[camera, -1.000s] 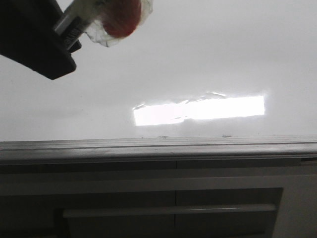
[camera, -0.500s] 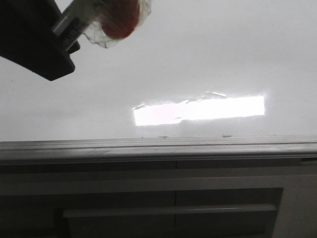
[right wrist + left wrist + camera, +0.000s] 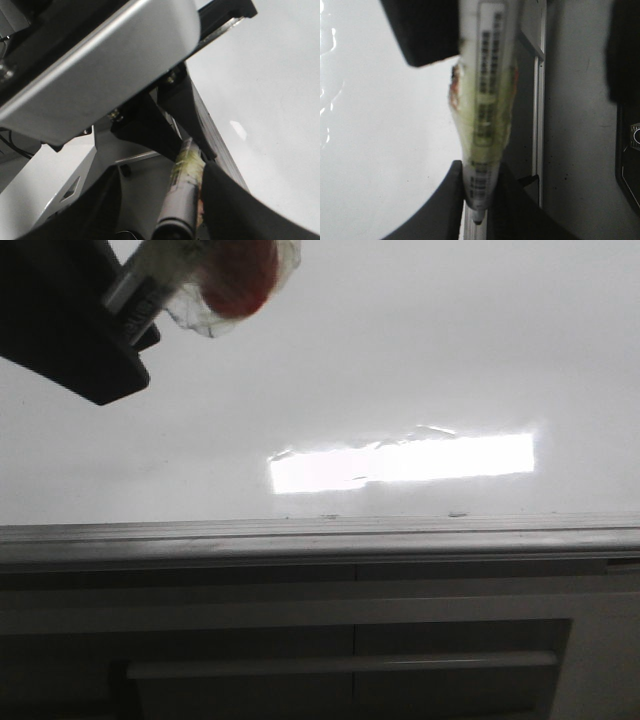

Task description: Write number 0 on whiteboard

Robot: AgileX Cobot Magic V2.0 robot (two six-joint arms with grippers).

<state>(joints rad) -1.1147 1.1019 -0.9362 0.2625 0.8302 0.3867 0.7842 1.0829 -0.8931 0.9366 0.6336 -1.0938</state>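
The whiteboard (image 3: 420, 360) is a glossy white surface with a bright rectangular glare. The number 0 is out of view; no drawn line shows on the board. At the top left of the front view my left gripper (image 3: 128, 312) is shut on a white marker (image 3: 160, 275) wrapped in clear tape with something red in it. In the left wrist view the fingers (image 3: 451, 200) pinch the marker (image 3: 485, 100) just above its tip. My right gripper (image 3: 160, 172) is open around the marker's (image 3: 182, 195) other end, which rests against one finger.
A grey metal rail (image 3: 320, 535) runs along the whiteboard's near edge. Below it stands a grey cabinet (image 3: 300, 640) with drawer fronts and a long handle bar (image 3: 340, 665). The left arm's silver housing (image 3: 100, 65) fills the upper part of the right wrist view.
The left gripper and the marker have crept very slightly to the left in the front view. Nothing else differs.
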